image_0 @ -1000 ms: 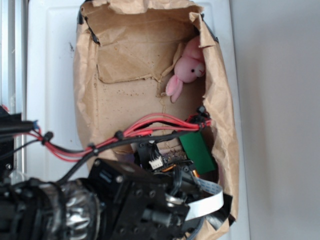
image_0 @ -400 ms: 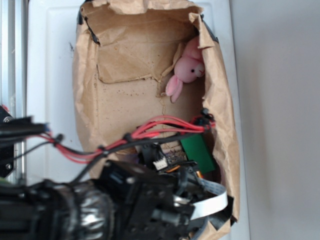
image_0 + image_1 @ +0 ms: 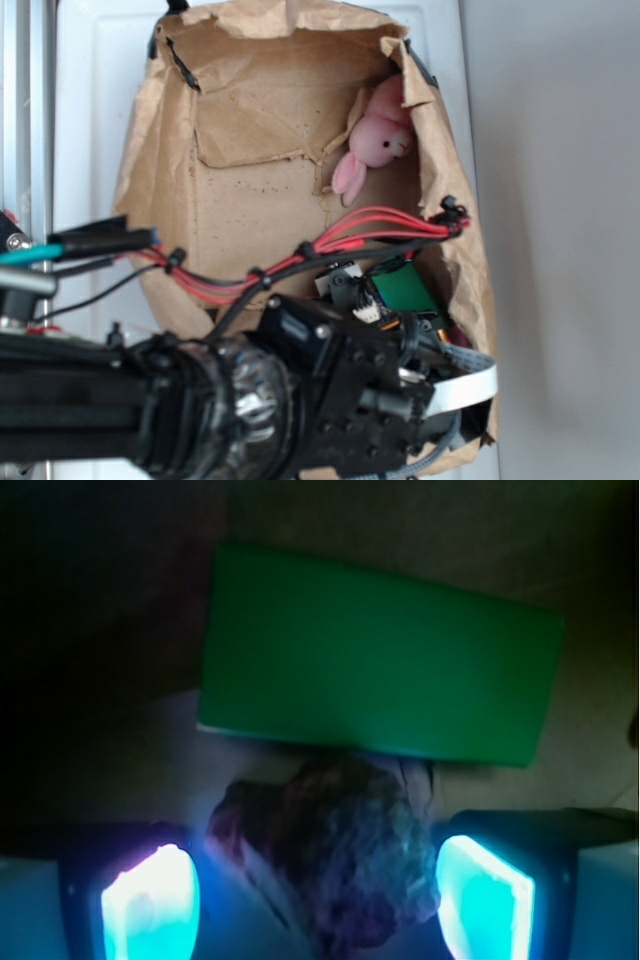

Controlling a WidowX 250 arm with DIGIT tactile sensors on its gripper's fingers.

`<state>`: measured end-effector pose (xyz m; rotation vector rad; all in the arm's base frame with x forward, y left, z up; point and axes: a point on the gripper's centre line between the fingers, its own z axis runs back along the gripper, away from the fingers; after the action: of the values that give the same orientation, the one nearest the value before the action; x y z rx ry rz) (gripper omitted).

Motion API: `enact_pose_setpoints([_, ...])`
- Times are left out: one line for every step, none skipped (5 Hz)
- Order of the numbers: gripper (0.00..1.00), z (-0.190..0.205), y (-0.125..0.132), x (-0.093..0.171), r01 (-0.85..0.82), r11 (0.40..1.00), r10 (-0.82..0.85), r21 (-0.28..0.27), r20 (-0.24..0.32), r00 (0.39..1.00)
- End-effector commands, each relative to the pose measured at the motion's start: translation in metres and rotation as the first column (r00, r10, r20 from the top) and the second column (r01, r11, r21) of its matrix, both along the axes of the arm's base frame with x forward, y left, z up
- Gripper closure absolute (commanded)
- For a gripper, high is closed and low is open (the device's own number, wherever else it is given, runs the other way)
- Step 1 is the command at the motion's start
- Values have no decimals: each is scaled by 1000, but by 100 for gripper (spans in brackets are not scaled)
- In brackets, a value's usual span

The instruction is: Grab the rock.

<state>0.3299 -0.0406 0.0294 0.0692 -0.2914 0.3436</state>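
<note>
Since a second ago the arm has pushed further toward the right of the exterior frame and deeper into the paper bag (image 3: pixel 250 190): the red cables (image 3: pixel 380 225) now stretch up to the bag's right wall, the bag's left side bulges outward, and more of the black wrist housing fills the lower middle. In this exterior view the pink plush bunny (image 3: pixel 372 148) sits untouched in the upper right corner of the bag, and only a sliver of the green block (image 3: pixel 412 290) shows at lower right, just above the wrist; the rock and the tool itself are hidden behind the arm. In the wrist view the rock (image 3: pixel 335 855) lies in the lower centre of the frame, its upper edge touching or just under the lower edge of the green block, which spans the upper middle. The tool (image 3: pixel 318 900) stands wide, its two glowing pads at lower left and lower right, the rock between them; the right pad (image 3: pixel 482 895) is just beside the stone, the left pad (image 3: pixel 150 905) a little apart, and neither clearly touches it. To do this step well, I judge the tool should shift slightly toward the right of the frame to centre the rock, settle low enough to catch its bulk, keep clear of the block, then close slowly, since the lumpy faces could make it twist or slip.
</note>
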Motion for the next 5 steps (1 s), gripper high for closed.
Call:
enact_pose_setpoints([0,0,9,20,-43,999,42,31,47,998])
enact_pose_setpoints([100,-1,9,20,-54,998,51,41,60,997])
enact_pose_setpoints([100,-1,9,18,-54,997,50,54,75,996])
enact_pose_setpoints([100,-1,10,17,-59,996,54,62,72,996])
enact_pose_setpoints([100,9,8,11,-55,997,52,50,60,997])
